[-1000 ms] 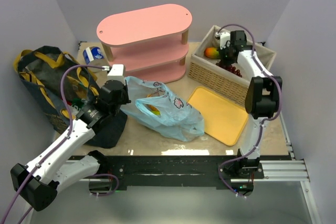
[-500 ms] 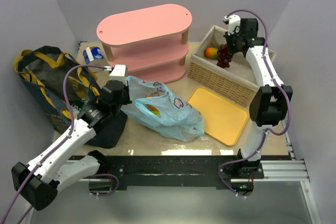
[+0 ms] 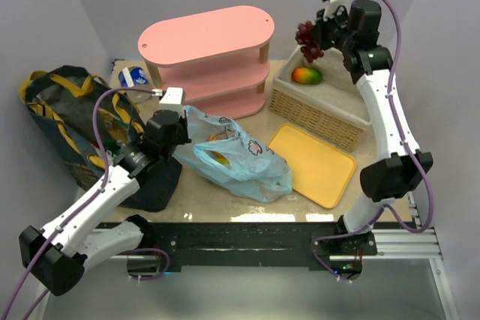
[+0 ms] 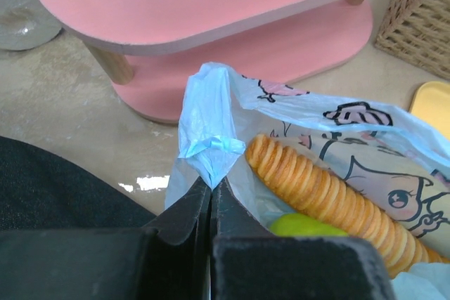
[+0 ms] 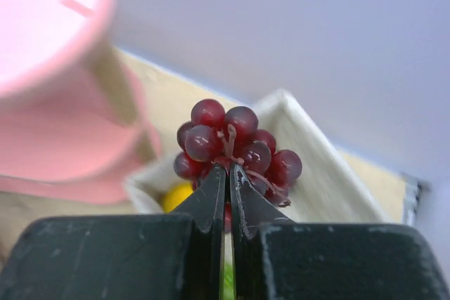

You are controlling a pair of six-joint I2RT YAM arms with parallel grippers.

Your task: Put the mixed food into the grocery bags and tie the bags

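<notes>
A bunch of dark grapes hangs in the air above the far left corner of the wicker basket, and my right gripper is shut on its stem. The mango lies in the basket below. My left gripper is shut on a bunched edge of the light-blue plastic bag. The long orange ridged bread and a green pear show inside that bag. The dark denim tote with yellow handles sits at the left.
A pink three-tier shelf stands at the back centre. The wicker basket is at the back right, with a yellow tray in front of it. A blue-and-white pack lies behind the tote.
My right arm has lifted the grapes out of the basket, up and to the left. My left gripper keeps its hold on the bag and has shifted only slightly.
</notes>
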